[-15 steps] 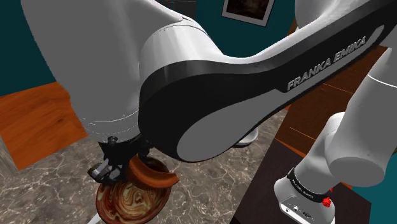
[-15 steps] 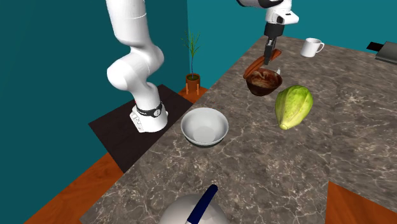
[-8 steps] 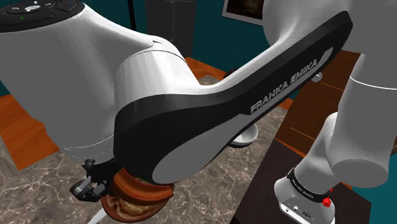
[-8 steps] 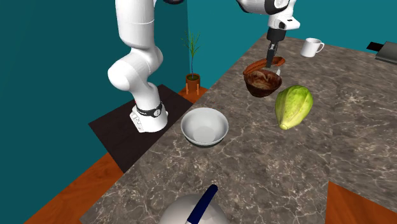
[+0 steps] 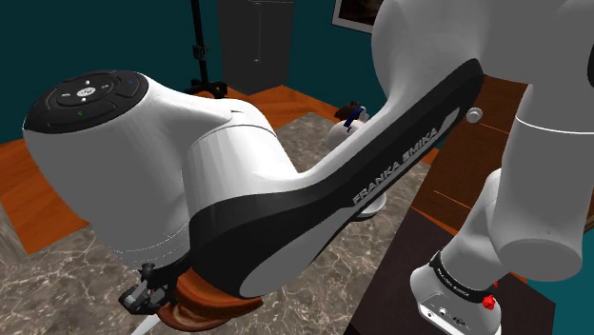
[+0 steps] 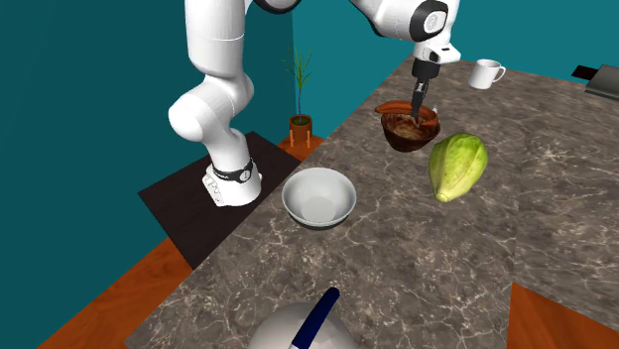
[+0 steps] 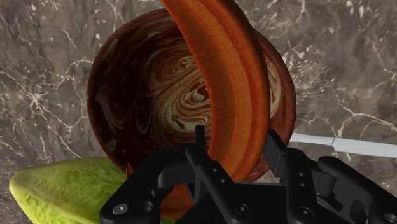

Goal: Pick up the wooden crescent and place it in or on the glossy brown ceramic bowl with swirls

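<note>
A glossy brown bowl (image 7: pixel 146 95) with cream swirls stands on the marble counter, directly under my gripper (image 7: pixel 238 153). Between the two black fingers, which are shut on it, runs the orange-brown wooden crescent (image 7: pixel 229 76), arching over the bowl's inside. In the second exterior view the gripper (image 6: pixel 418 107) points down at the bowl (image 6: pixel 409 136), and the crescent (image 6: pixel 394 105) lies level with the rim on the side away from the camera. In the shoulder view the arm hides most of the bowl (image 5: pixel 186 320) and the crescent (image 5: pixel 202 289).
A green leafy vegetable (image 6: pixel 457 166) lies close beside the bowl, also seen as the green vegetable (image 7: pixel 63 184). On the counter are a white bowl (image 6: pixel 318 197), a white mug (image 6: pixel 486 72) and a grey dome with a blue handle (image 6: pixel 315 319). A white strip (image 7: pixel 343 145) lies past the bowl.
The gripper has come down with the crescent, from above the bowl to rim height. The arm's elbow has swung lower across the shoulder view.
</note>
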{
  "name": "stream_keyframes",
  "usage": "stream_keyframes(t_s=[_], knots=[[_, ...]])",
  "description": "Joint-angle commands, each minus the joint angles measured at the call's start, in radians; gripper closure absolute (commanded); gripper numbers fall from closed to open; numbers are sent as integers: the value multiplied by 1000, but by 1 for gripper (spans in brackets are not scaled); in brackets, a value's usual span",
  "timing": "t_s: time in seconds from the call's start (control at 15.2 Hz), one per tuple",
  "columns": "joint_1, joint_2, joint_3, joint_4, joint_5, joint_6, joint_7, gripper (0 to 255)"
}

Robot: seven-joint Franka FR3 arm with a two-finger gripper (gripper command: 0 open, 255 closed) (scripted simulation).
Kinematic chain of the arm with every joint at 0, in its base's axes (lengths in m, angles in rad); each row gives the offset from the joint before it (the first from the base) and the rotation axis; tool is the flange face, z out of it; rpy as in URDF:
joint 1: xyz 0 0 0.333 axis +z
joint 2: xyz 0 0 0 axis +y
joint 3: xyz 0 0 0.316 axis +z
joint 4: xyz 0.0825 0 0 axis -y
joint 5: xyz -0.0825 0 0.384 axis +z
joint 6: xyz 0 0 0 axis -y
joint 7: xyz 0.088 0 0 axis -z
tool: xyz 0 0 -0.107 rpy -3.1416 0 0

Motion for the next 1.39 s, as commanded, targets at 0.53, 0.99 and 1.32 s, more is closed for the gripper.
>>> stream_keyframes(t_s=[0.53,0.99,1.32], knots=[[3,6,-2,-1,-6,6,5,0],[-8,-42,21,46,43,-73,-26,0],[-10,-53,26,60,55,-95,-34,0]])
